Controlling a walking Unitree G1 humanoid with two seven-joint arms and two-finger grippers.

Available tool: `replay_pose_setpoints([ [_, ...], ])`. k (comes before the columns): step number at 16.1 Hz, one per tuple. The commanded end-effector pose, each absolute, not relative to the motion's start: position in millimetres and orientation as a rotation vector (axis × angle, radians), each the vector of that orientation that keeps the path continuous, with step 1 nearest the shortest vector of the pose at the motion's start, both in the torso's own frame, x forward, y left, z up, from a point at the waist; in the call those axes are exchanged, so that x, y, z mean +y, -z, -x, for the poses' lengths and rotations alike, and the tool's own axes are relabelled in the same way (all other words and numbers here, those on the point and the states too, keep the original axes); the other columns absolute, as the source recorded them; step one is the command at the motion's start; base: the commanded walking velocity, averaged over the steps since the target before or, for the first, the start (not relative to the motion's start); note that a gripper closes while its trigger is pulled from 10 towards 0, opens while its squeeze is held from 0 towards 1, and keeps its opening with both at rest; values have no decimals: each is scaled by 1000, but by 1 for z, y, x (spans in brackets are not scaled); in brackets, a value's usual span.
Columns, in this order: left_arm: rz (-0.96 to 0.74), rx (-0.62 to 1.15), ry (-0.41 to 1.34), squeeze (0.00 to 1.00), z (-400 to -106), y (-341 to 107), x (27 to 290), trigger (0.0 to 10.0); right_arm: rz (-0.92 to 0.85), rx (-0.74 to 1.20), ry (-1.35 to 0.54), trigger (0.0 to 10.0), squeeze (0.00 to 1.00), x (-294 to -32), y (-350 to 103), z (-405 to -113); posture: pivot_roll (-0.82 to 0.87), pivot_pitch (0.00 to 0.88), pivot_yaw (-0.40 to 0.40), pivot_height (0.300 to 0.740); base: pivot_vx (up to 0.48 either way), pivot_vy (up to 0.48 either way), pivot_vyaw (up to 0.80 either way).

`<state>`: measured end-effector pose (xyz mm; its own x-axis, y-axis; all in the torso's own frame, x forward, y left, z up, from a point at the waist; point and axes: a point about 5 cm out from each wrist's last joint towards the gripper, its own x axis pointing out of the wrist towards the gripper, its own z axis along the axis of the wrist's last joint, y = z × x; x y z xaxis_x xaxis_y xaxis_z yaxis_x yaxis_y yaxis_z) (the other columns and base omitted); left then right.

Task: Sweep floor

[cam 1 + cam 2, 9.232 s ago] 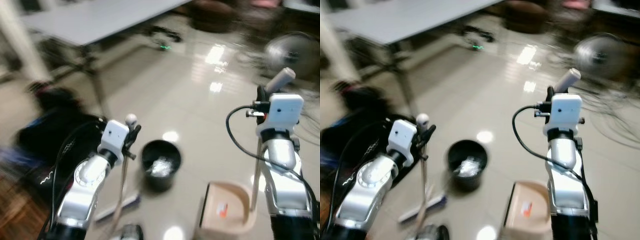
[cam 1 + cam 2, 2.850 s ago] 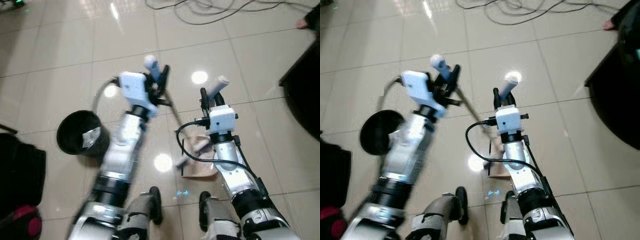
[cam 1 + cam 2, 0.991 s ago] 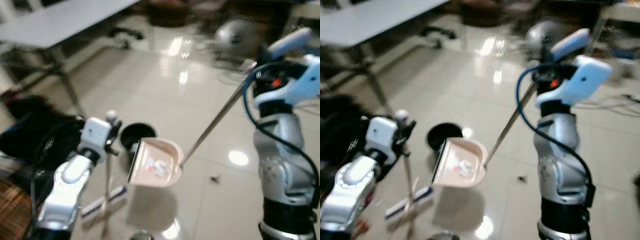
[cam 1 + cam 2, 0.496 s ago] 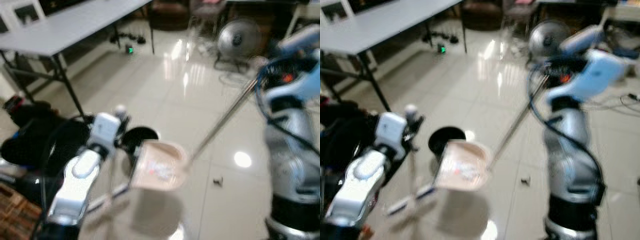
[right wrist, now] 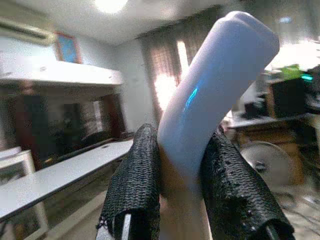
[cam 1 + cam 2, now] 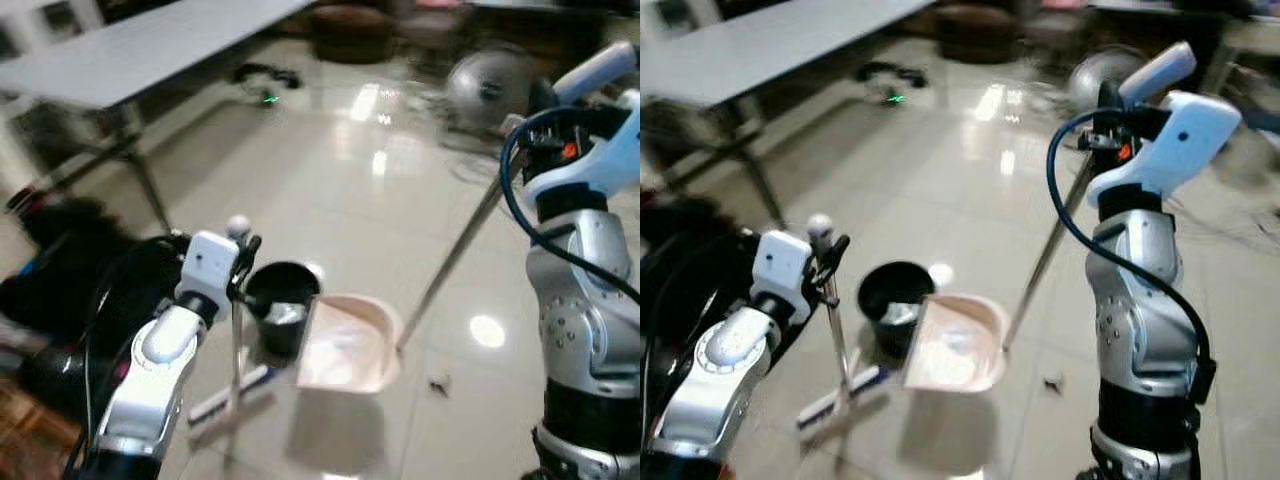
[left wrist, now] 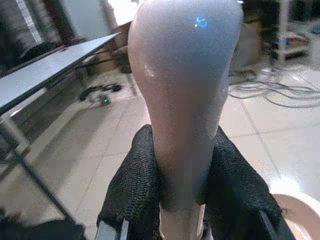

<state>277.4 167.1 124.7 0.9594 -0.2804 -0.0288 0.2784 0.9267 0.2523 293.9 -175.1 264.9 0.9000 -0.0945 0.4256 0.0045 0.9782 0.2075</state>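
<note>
The sweeping looks close to its end, as I judge it: the dustpan is already lifted and being emptied, and only one small dark scrap (image 6: pixel 437 381) lies on the glossy tile floor (image 6: pixel 340 170), near the pan.

On the left, the left pincer (image 6: pixel 243 262) is clamped on the top of the broom handle (image 6: pixel 236 340). In the left wrist view the two black fingers (image 7: pixel 132 185) press on both sides of the white knob. The broom stands almost upright; its long axis runs from the knob down to the broom head (image 6: pixel 228 394), which rests on the floor just beside the black bin (image 6: pixel 280 312).

The beige dustpan (image 6: pixel 347 342) hangs in the air with its open mouth turned towards the bin, touching or nearly touching the rim. Something pale is inside the bin. The pan's long thin pole (image 6: pixel 448 265) is slanted, rising from the pan up and to the right.

The right pincer (image 6: pixel 1118 110) is raised high and clamped on the pole's white grip (image 6: pixel 1155 68); the right wrist view shows the fingers (image 5: pixel 135 190) tight on it.

Still to do, I think: tip out the rest and collect the last scrap.
</note>
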Motion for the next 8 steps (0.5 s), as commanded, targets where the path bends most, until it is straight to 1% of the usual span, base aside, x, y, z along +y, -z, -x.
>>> replay_pose_setpoints([
  [1,-304,-39,227,0,-277,-134,181,10000,-255,-485,-20,10000,0,-161,-276,-295,60,0,-14,740,412,0,0],
  [4,-311,-39,196,0,-273,-135,188,10000,-296,-484,-25,10000,0,-162,-276,-298,70,0,-24,740,414,0,0],
  [8,-322,-34,203,0,-271,-135,189,10000,-355,-499,-11,10000,0,-164,-276,-299,75,0,-11,740,412,0,0],
])
